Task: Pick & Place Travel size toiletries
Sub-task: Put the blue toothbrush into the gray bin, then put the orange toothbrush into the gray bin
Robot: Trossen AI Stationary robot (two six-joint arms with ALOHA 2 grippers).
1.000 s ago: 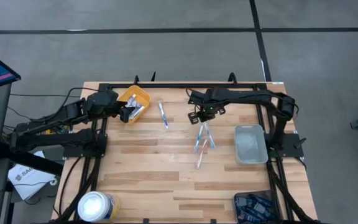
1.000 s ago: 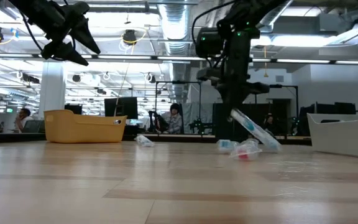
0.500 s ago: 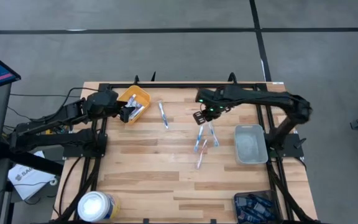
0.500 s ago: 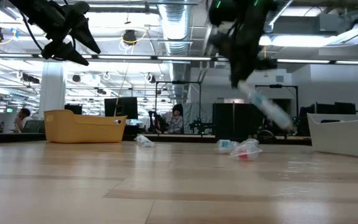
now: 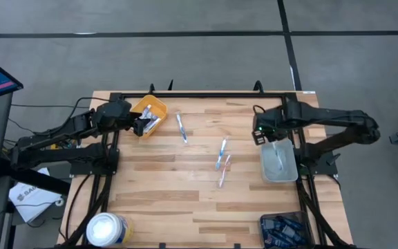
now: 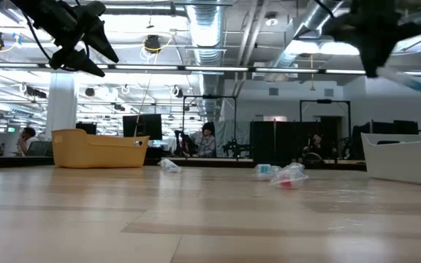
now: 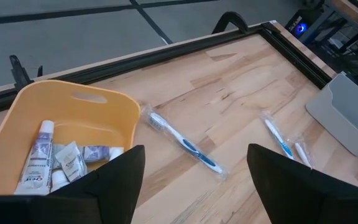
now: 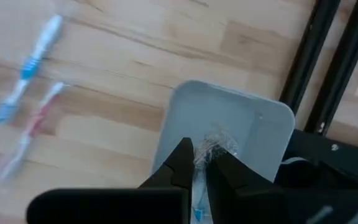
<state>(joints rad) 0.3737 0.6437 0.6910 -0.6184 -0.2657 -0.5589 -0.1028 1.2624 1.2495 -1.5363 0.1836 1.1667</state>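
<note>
I'm working over a pale butcher-block table (image 5: 171, 200) on a dark frame, grey floor around it, an open lab hall behind. My right gripper (image 8: 199, 163) is clamped shut on a wrapped toothbrush (image 8: 197, 208), a blue-and-white one in crinkly film; the brush hangs from the pinched tips, and in the wrist view it lies straight past them over the inside of the grey bin (image 8: 247, 124). From above, that gripper (image 5: 260, 133) sits at the bin's (image 5: 278, 173) back edge. In the low view the brush (image 6: 404, 79) slants downward, high above the bin's wall (image 6: 408, 157). So the relation that matters: brush under the jaws, bin under the brush, long axis roughly along the bin's length as far as I can judge. I reckon a release here would land it inside.

Two more wrapped brushes (image 5: 222, 160) lie loose on the wood, near the right arm. Another toothbrush (image 7: 182, 142) lies just beside the yellow bin (image 7: 73, 106), which holds small tubes (image 7: 35, 168). My left gripper (image 7: 188, 186) hovers above that bin, fingers wide apart, empty
</note>
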